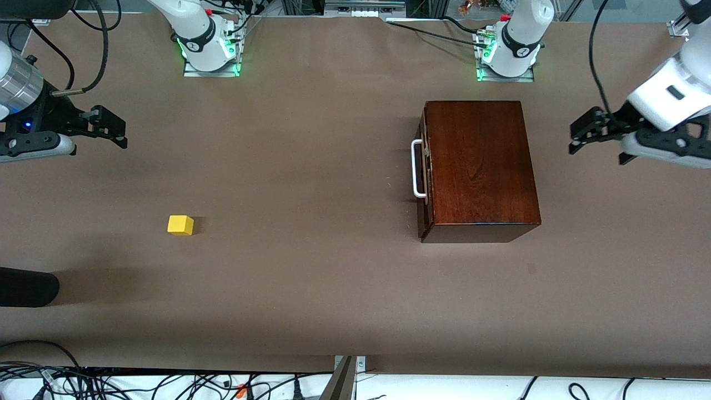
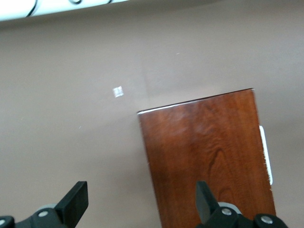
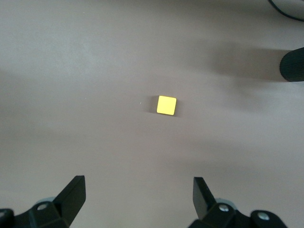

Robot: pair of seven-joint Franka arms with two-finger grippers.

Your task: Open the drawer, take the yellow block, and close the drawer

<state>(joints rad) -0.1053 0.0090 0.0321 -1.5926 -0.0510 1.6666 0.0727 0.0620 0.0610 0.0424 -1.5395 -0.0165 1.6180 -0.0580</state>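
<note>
- Drawer (image 1: 425, 166): closed flush in the box (image 1: 477, 164), handle (image 1: 416, 169) facing the right arm's end.
- Block (image 1: 180, 225): on the open table (image 1: 311, 278), well apart from the box, so seemingly already removed.
- Left gripper (image 1: 597, 133): spread, empty, over the table beside the box.
- Right gripper (image 1: 108, 128): spread, empty, waiting above the block's end.

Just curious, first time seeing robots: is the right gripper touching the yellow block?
Apart. In the right wrist view the open right gripper hangs above bare table, and the block sits alone, clear of both fingers.
</note>
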